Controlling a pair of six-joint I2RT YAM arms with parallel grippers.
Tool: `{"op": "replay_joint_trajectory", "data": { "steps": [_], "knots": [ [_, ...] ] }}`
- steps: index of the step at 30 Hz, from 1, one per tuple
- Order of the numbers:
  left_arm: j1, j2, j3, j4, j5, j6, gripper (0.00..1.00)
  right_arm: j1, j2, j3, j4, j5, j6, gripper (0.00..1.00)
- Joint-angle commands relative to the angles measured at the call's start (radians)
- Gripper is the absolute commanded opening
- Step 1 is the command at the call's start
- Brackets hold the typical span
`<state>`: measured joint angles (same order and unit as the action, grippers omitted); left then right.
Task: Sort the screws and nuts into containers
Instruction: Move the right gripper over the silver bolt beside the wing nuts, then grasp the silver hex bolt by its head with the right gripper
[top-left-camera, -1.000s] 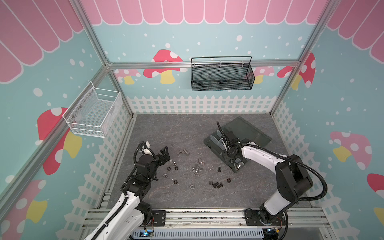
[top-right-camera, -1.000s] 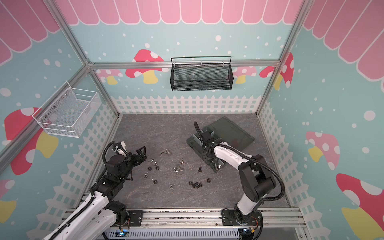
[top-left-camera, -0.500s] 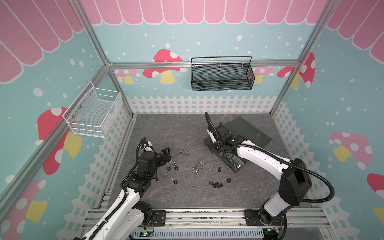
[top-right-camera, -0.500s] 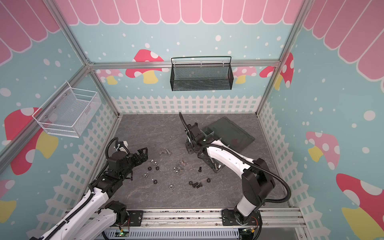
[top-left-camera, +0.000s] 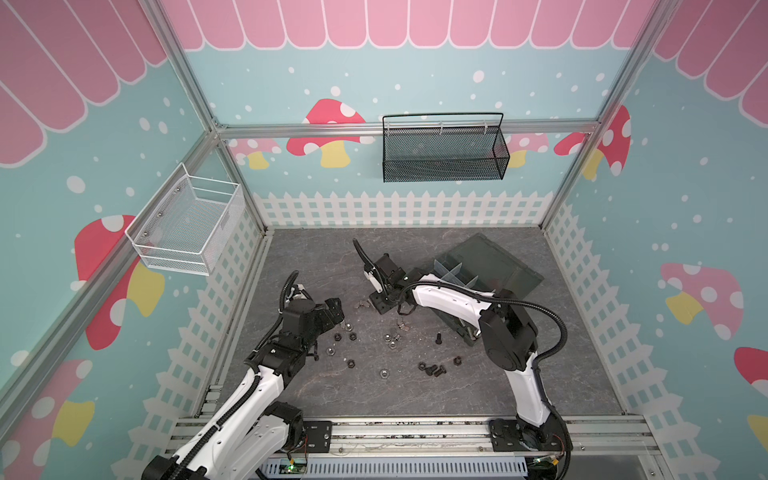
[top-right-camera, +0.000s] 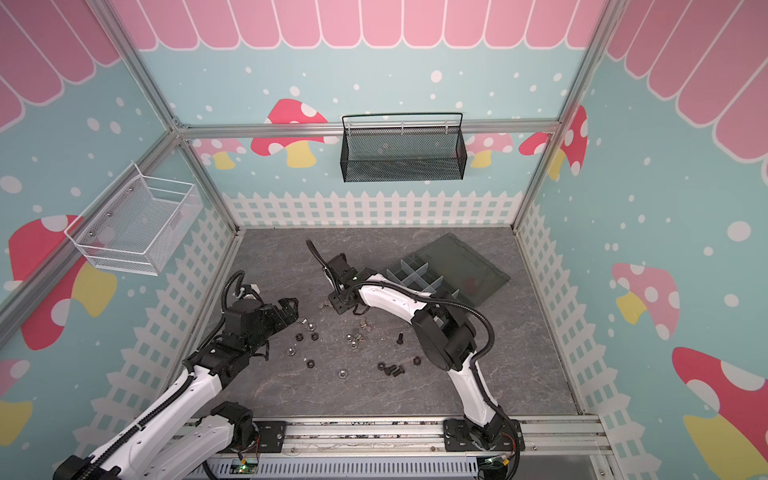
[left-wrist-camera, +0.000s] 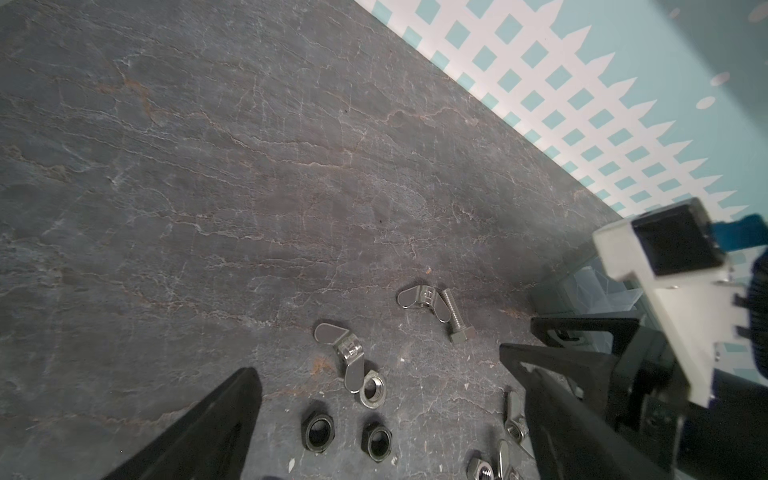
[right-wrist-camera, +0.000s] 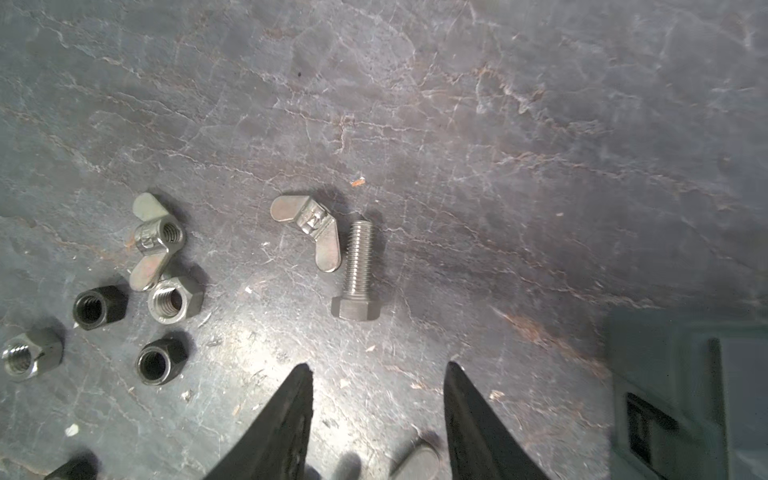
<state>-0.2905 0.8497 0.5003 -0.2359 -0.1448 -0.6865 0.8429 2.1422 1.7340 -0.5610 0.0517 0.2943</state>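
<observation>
My right gripper (right-wrist-camera: 378, 365) hovers low over the slate-grey surface (top-left-camera: 540, 374). Its jaws are parted and nothing sits between them. A silver hex bolt (right-wrist-camera: 357, 270) lies flat just ahead of the tips, head towards them. A silver wing nut (right-wrist-camera: 309, 226) lies just beside its threaded end; I cannot tell whether the two touch. Off to one side a second wing nut (right-wrist-camera: 153, 241) rests against a silver hex nut (right-wrist-camera: 174, 299), with two black nuts (right-wrist-camera: 99, 307) near them.

My left gripper (left-wrist-camera: 376, 359) hangs over the same scatter from the opposite side, jaws spread wide and empty.

In both top views the loose hardware lies on the surface between the two arms, and a few black screws (top-left-camera: 435, 370) lie nearer the front rail. The organizer box (top-left-camera: 453, 272) stands open behind the right arm with its lid (top-left-camera: 503, 266) laid back. The arm partly hides its divided compartments (top-right-camera: 415, 272), and I cannot make out what is in them.
</observation>
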Motion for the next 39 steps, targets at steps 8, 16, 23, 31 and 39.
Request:
{"op": "replay_joint_trajectory", "data": {
  "steps": [8, 16, 23, 31, 39],
  "knots": [
    [0.0, -0.014, 0.008, -0.005, -0.002, -0.033, 1.0, 0.008, 0.118, 0.114, -0.056, -0.047, -0.027, 0.52],
    [0.002, -0.019, 0.005, -0.002, 0.001, -0.031, 1.0, 0.009, 0.178, 0.151, -0.07, -0.03, -0.027, 0.49],
    [0.001, -0.032, -0.007, 0.003, 0.0, -0.034, 1.0, 0.009, 0.22, 0.172, -0.074, -0.026, -0.026, 0.47],
    [0.001, -0.045, -0.014, 0.014, 0.001, -0.029, 1.0, 0.008, 0.233, 0.173, -0.098, -0.012, -0.024, 0.42],
    [0.001, -0.065, -0.024, 0.032, -0.003, -0.017, 1.0, 0.008, 0.21, 0.136, -0.096, 0.0, -0.006, 0.2]
  ]
}}
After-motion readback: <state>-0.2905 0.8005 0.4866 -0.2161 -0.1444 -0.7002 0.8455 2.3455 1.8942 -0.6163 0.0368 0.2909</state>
